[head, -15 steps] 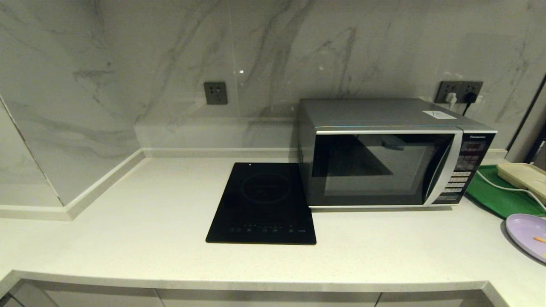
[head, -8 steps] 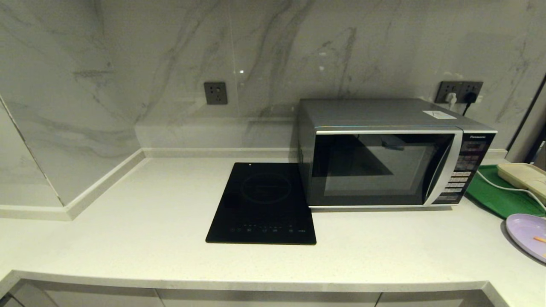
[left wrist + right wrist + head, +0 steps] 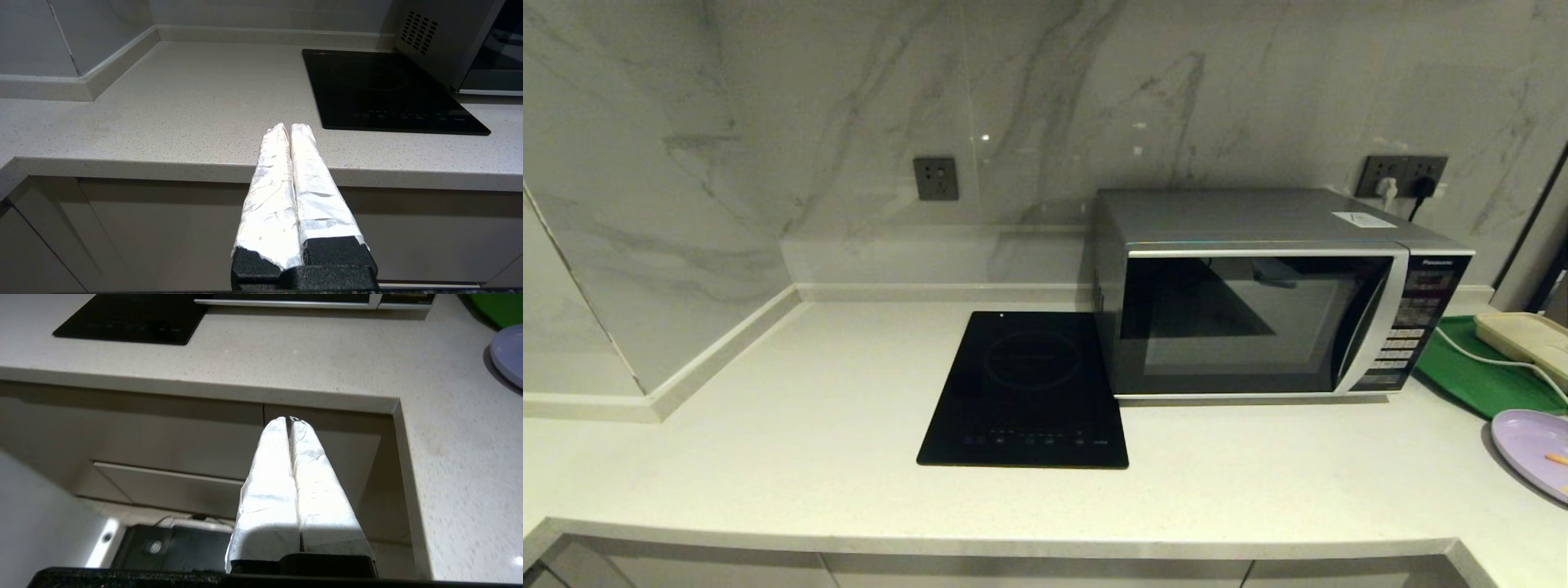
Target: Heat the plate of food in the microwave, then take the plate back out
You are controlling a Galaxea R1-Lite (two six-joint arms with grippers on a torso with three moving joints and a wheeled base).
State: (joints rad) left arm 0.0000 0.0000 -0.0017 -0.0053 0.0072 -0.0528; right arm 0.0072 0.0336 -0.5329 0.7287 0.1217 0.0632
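Plate of food [image 3: 1531, 451], pale lavender with one orange stick showing, lies at the right edge of the table [image 3: 768, 425], cut off by the frame, just in front of a green tray [image 3: 1470, 371]. Well to its left the microwave [image 3: 1258, 294] stands against the marble wall, door closed, with a black cooktop [image 3: 1025, 392] just beside its left side. Neither arm shows in the head view. The left claw [image 3: 291, 127] hangs before the table's front edge, fingers pressed together and empty. The right claw [image 3: 289, 420] sits below the table's edge by the cabinet fronts, likewise closed on nothing.
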